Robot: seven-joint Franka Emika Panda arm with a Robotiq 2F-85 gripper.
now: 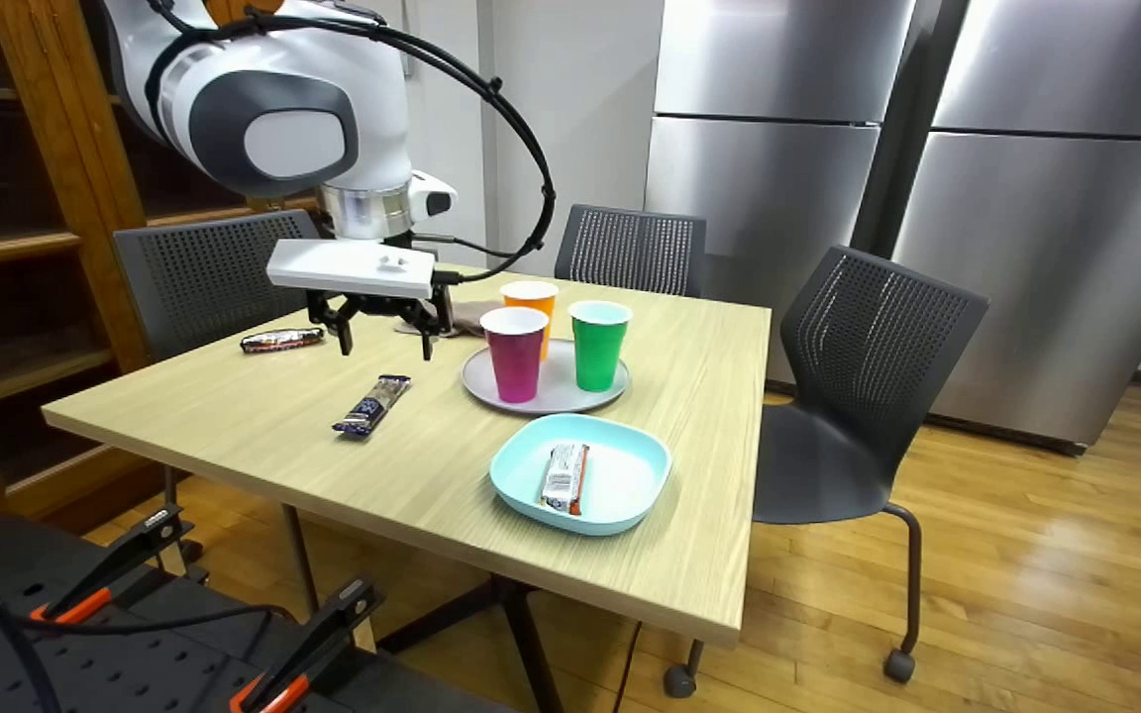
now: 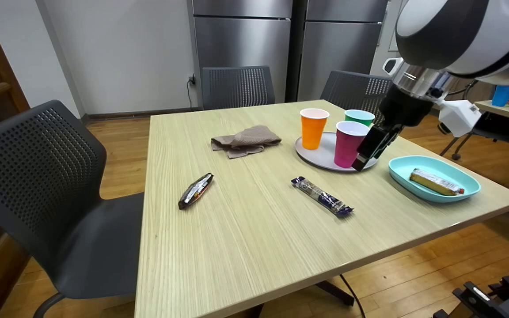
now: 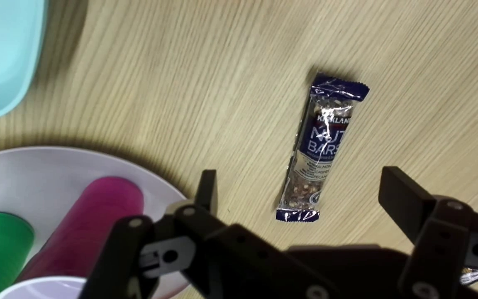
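Note:
My gripper (image 1: 385, 352) hangs above the table with its jaws wide apart and nothing between them. Below it, a blue-ended nut bar (image 3: 324, 149) lies flat on the wood, and in the wrist view its near end shows between the fingers. The same nut bar (image 2: 322, 195) is visible in both exterior views. Near the gripper's left finger in the wrist view stands a magenta cup (image 3: 98, 211) on a grey plate (image 3: 64, 166). Another wrapped bar (image 1: 561, 477) rests inside a turquoise dish (image 1: 645, 465). A dark-wrapped bar (image 2: 195, 191) lies apart on the table.
Orange (image 2: 313, 128) and green (image 1: 598, 347) cups share the plate with the magenta one. Behind them is a crumpled brown cloth (image 2: 248, 140). Dark chairs (image 1: 828, 396) surround the table (image 2: 237, 247), and steel refrigerators (image 1: 769, 198) stand at the back.

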